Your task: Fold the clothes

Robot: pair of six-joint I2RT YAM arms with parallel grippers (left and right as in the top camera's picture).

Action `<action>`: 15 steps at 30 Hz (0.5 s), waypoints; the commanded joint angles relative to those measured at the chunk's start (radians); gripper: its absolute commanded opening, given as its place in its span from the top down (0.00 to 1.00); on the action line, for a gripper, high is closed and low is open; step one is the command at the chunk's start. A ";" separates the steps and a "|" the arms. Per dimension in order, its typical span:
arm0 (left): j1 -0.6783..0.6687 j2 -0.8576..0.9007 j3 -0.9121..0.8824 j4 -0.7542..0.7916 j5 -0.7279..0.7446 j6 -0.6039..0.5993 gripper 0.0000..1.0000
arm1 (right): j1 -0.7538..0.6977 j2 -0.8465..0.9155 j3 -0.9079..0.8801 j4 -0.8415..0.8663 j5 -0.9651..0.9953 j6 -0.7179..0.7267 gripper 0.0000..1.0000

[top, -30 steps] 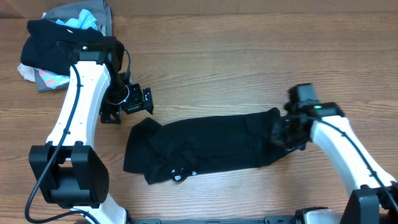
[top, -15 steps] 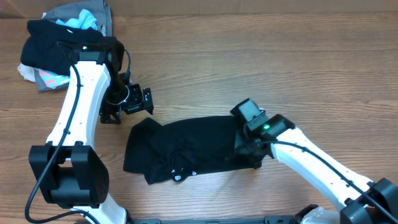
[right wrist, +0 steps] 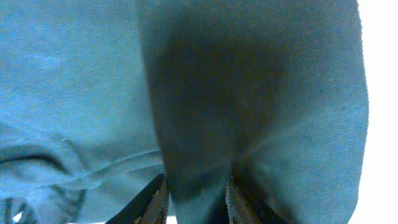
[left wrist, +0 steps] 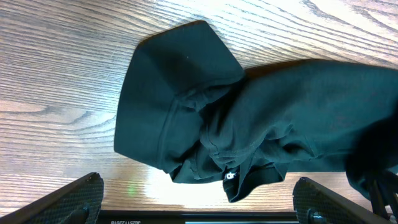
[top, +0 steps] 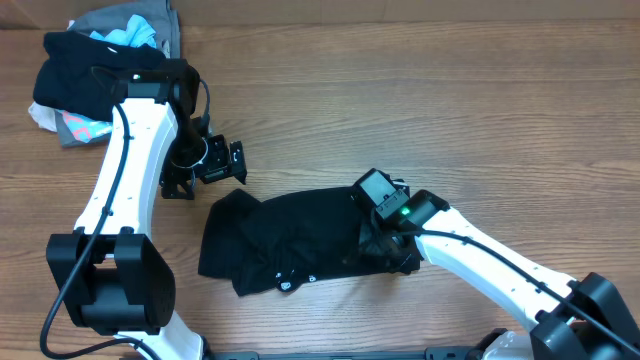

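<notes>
The clothes, a black T-shirt (top: 290, 235), lie bunched on the wooden table, with the right end doubled over to the left. In the left wrist view the T-shirt (left wrist: 249, 106) shows a sleeve and a small white mark (left wrist: 230, 176). My right gripper (top: 388, 248) is down on the shirt's right end. In its wrist view the right gripper (right wrist: 197, 180) has its fingers parted, with a loose fold of the cloth (right wrist: 249, 81) standing between them. My left gripper (top: 205, 165) hangs wide open just above and left of the shirt, and the left gripper (left wrist: 196, 186) holds nothing.
A heap of mixed garments (top: 90, 70) sits at the back left corner, behind the left arm. Bare wood table (top: 450, 110) stretches to the back and right of the shirt.
My right arm has swept left, dragging the shirt's right end over onto its middle, and its fingers have now parted. The left arm has not moved.
</notes>
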 commanded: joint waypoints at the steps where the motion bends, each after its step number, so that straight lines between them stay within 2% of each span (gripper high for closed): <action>1: -0.008 0.001 -0.006 -0.002 0.012 0.019 0.00 | 0.003 -0.026 0.120 -0.046 -0.047 0.020 0.66; 4: -0.008 0.001 -0.006 -0.002 0.012 0.019 0.00 | 0.003 -0.047 0.208 -0.098 -0.055 0.010 0.64; 6: -0.008 0.001 -0.006 -0.002 0.012 0.019 0.00 | 0.000 -0.059 0.269 -0.129 -0.055 0.009 0.44; 8: -0.008 0.001 -0.006 -0.002 0.012 0.019 0.00 | -0.015 -0.069 0.308 -0.135 -0.050 0.009 0.37; 10: -0.008 0.001 -0.006 -0.004 0.012 0.019 0.00 | -0.053 -0.072 0.318 -0.127 -0.043 0.009 0.36; 12: -0.008 0.001 -0.006 -0.010 0.012 0.020 0.00 | -0.112 -0.064 0.317 -0.136 -0.044 0.009 0.51; 15: -0.008 0.001 -0.006 -0.017 0.011 0.030 0.00 | -0.211 -0.038 0.316 -0.162 -0.053 0.007 0.80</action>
